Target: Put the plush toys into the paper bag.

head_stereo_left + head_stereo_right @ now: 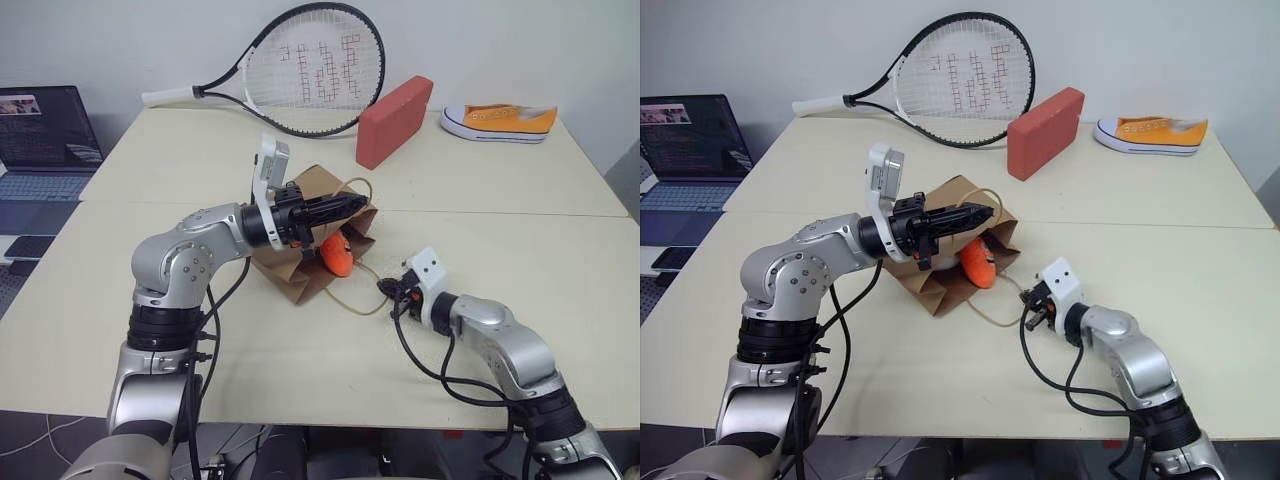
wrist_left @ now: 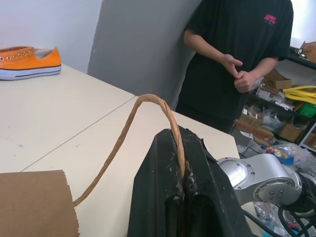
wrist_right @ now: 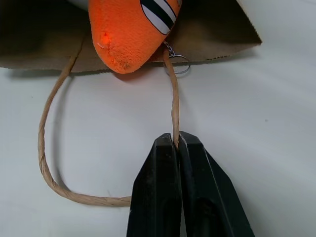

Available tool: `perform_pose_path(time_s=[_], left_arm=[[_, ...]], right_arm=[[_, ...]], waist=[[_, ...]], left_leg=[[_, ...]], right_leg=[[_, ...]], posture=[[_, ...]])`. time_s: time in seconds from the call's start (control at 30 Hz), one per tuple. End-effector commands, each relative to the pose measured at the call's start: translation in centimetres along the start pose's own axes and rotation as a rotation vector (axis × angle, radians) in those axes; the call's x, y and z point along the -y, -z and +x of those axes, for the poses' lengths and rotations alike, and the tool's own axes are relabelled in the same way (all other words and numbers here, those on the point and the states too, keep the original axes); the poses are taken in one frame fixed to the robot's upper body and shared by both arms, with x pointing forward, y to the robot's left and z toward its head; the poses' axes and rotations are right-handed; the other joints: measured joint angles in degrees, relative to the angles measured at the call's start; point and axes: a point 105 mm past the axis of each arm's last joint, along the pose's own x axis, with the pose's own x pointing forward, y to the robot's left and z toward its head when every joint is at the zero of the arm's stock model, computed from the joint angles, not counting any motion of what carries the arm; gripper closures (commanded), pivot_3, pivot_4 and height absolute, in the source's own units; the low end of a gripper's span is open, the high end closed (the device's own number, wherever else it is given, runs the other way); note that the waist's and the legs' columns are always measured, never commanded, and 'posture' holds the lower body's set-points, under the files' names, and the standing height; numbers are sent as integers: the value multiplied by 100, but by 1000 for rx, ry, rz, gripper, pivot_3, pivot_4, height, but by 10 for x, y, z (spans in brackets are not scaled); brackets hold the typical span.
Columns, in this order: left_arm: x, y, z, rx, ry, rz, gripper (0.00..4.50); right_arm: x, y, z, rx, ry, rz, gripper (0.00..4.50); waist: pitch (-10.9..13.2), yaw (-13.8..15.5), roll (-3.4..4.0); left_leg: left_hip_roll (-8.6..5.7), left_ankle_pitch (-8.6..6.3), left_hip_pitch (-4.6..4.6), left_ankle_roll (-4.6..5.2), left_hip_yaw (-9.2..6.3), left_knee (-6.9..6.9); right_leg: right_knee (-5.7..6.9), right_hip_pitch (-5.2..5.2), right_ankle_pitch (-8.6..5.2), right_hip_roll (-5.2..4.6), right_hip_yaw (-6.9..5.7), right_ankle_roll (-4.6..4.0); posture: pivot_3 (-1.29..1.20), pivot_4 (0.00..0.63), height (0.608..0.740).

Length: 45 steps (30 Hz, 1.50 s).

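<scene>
Presently both grippers, left [image 1: 352, 206] and right [image 1: 385, 288], pinch a bag [image 1: 300, 270] handle each, carrot [image 1: 336, 254] lying half out of the mouth between them.

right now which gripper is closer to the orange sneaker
Left. The left gripper is raised over the paper bag, toward the sneaker at the table's far right corner. The right gripper is lower, nearer the robot.

A red W logo on the racket's strings, pink print on the person's shirt.

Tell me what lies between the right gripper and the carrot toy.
Bare tabletop, crossed by the bag's lower cord handle running from the right gripper to the carrot toy, in the right wrist view.
</scene>
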Motion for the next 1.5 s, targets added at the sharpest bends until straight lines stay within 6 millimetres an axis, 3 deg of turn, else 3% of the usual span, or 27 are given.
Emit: perform_pose_path(time_s=[0.03, 0.2, 0.47, 0.77, 1.03, 1.3, 1.5], left_arm=[[6, -14, -3, 32, 14, 56, 4500], [4, -18, -8, 25, 4, 75, 4500], [15, -48, -17, 11, 44, 149, 4500], [15, -63, -2, -39, 129, 189, 4500], [-11, -48, 22, -98, 112, 192, 4500], [-17, -40, 32, -95, 120, 201, 4500], [-14, -49, 39, -62, 147, 219, 4500]], right_arm=[[1, -17, -6, 57, -4, 6, 4465], [-2, -44, -29, 124, -109, 153, 4465], [5, -102, -93, 247, -253, 288, 4465], [5, -133, -143, 281, -301, 342, 4465], [20, -147, -155, 267, -198, 449, 4465], [21, -142, -152, 250, -149, 461, 4465], [26, -143, -154, 263, -124, 466, 4465]], waist=[[0, 0, 0], [0, 3, 0], [0, 8, 1], [1, 26, 0], [2, 7, -1], [2, 20, -2], [2, 24, -3]], left_leg=[[0, 0, 0, 0, -1, 0], [0, 0, -2, 0, -1, 0], [0, 0, -3, 1, -4, 0], [-2, -1, -9, 2, -1, 0], [-2, 0, -13, 3, 3, 2], [1, -1, -17, 4, 0, 1], [0, 0, -19, 4, 0, 3]], right_leg=[[0, 0, 0, 0, 0, 0], [0, 0, 1, 0, 1, 0], [1, 0, -2, 0, -2, -5], [-1, -1, -11, -1, -1, -20], [-5, 0, -19, 0, 4, -33], [-6, -3, -8, 5, 4, -14], [-8, -3, -9, 5, 6, -15]], posture=[[0, 150, 740], [0, 150, 740], [0, 150, 740], [0, 150, 740], [0, 150, 740], [0, 150, 740], [0, 150, 740]])
